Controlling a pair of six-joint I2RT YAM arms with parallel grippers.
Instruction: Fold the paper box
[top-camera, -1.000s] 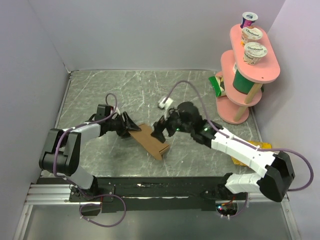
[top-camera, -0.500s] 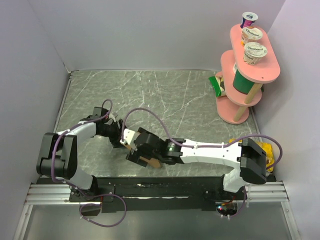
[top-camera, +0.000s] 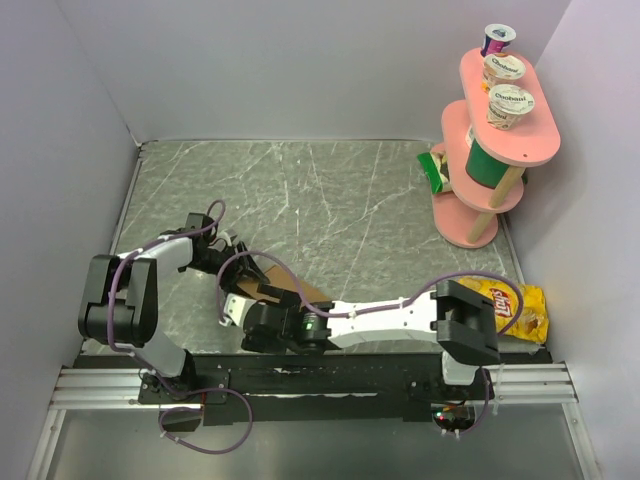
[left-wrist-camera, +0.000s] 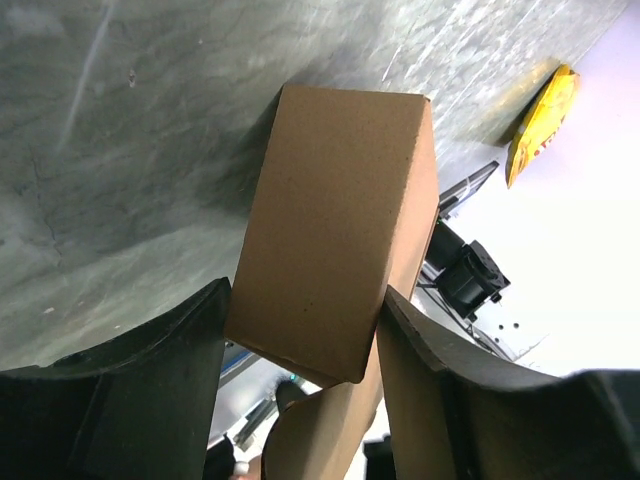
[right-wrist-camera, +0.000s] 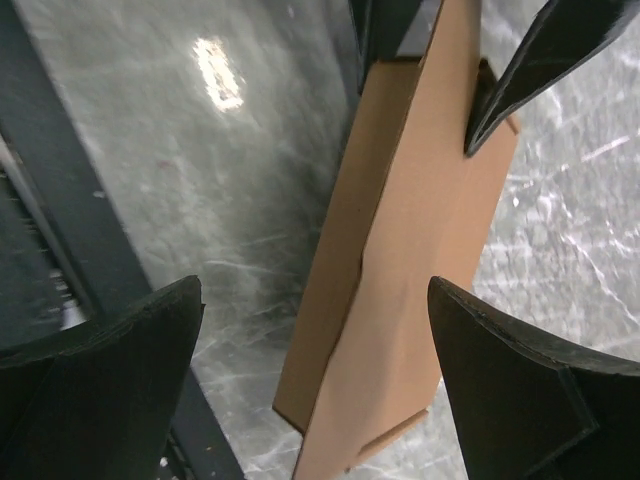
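While the left hand (left-wrist-camera: 305, 300) clamps the paper box (left-wrist-camera: 340, 210), the right hand (right-wrist-camera: 315, 290) gapes — astride it.

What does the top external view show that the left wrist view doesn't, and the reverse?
Top external only: the pink shelf with yogurt cups, and the whole right arm stretched across the near edge. Left wrist only: close up, the left gripper with its fingers against both sides of the paper box. Both: the box, the marble table and the yellow chip bag.
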